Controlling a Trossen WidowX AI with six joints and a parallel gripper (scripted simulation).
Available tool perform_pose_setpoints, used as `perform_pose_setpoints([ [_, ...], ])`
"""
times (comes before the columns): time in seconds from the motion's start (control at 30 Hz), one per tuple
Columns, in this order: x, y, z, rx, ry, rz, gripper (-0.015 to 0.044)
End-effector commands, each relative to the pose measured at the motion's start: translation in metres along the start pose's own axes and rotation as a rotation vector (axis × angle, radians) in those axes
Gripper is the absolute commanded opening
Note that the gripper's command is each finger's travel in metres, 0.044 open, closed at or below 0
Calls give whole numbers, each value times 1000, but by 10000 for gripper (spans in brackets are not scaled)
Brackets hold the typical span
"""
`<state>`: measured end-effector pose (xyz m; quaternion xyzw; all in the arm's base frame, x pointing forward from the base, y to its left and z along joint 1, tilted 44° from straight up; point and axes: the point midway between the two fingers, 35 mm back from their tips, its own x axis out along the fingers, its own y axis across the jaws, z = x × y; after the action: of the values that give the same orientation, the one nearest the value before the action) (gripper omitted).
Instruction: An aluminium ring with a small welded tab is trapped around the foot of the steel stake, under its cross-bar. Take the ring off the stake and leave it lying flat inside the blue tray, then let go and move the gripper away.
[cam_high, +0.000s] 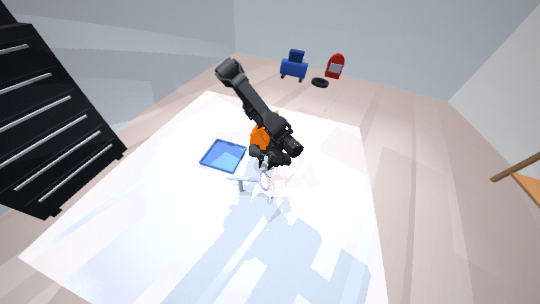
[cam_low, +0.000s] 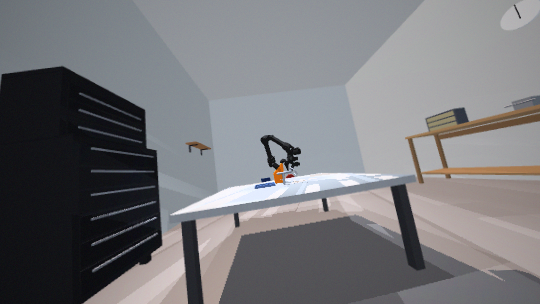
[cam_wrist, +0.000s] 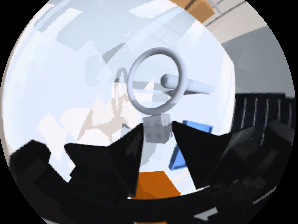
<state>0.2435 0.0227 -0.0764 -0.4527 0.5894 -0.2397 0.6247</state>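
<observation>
Place: a workshop
Tool storage: a tall black cabinet with rows of long metal drawer pulls, at nine o'clock
Bench: wooden, with a lower shelf, at three o'clock; a small drawer box on top
Floor gear: a blue tank-shaped machine and a black tyre-like ring, towards twelve o'clock in the top view
Wall: a round clock at one o'clock
</observation>
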Motion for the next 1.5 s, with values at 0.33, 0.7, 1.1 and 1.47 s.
perform_pose_setpoints([
  [0.33, -6, 7, 3, 2, -1, 3, 0],
  [0.7, -22, 2, 8, 2, -2, 5, 0],
  [1.1, -39, -3, 12, 2, -2, 6, 0],
  [1.47, -56, -9, 14, 2, -2, 6, 0],
])
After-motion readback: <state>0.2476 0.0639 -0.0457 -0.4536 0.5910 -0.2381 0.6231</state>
